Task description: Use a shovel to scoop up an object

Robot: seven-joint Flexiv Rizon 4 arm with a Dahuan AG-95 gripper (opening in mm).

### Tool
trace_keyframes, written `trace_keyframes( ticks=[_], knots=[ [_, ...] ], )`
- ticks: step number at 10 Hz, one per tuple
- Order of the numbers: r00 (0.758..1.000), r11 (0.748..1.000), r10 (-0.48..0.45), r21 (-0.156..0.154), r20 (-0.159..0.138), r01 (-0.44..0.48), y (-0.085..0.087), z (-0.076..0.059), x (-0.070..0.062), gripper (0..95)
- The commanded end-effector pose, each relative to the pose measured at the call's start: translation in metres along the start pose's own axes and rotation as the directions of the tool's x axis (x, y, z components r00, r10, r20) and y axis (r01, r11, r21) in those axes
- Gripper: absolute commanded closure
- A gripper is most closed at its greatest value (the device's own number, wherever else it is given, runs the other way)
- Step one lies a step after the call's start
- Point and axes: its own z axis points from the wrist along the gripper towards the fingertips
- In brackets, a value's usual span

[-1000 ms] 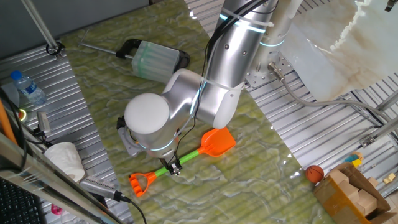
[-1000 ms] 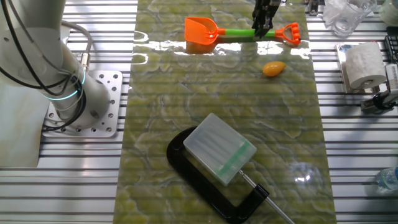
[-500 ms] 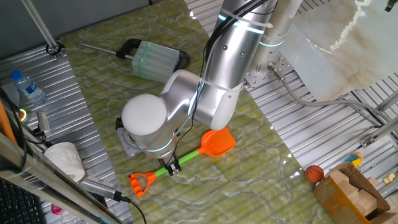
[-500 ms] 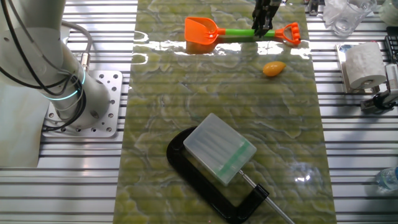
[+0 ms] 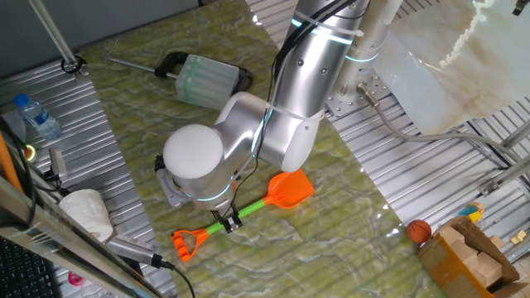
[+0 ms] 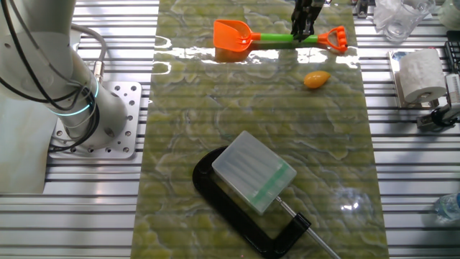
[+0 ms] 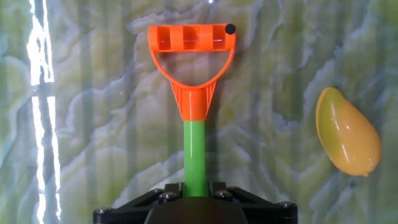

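The shovel lies flat on the green marbled table: orange blade (image 5: 290, 189), green shaft (image 5: 246, 211) and orange D-shaped end (image 5: 189, 243). It also shows in the other fixed view (image 6: 277, 38) and in the hand view (image 7: 194, 146). My gripper (image 5: 231, 222) is shut on the green shaft, closer to the D-shaped end; it also shows in the other fixed view (image 6: 302, 36). In the hand view the shaft runs between the two fingers (image 7: 219, 188). The object, a small yellow-orange oval (image 6: 316, 78), lies on the table a short way from the handle (image 7: 346, 132). My arm hides it in one fixed view.
A black clamp holding a translucent box (image 6: 253, 173) lies on the table across from the shovel. A small orange-brown ball (image 5: 419, 229) and wooden blocks sit off the mat. A paper roll (image 6: 419, 74), a bottle (image 5: 37, 116) and the robot base (image 6: 100, 119) stand on the grooved side surfaces.
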Motion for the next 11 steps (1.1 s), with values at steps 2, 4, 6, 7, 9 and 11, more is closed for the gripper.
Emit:
trace_keyframes(
  ticks=[2, 4, 6, 7, 9, 11],
  knots=[
    [1.0, 1.0, 0.014, 0.0, 0.006, -0.014, 0.0, 0.0, 0.0, 95.0],
    [1.0, 1.0, 0.016, 0.0, 0.006, -0.016, 0.0, 0.0, 0.0, 95.0],
    [1.0, 1.0, 0.003, 0.0, 0.011, -0.003, 0.0, 0.0, 0.0, 95.0],
    [1.0, 1.0, -0.009, 0.002, 0.021, 0.009, 0.0, -0.001, -0.001, 95.0],
    [0.999, 0.999, -0.042, 0.002, 0.034, 0.042, 0.0, -0.015, -0.003, 95.0],
    [0.992, 0.994, -0.109, 0.005, 0.057, 0.109, 0.002, -0.042, -0.006, 95.0]
  ],
)
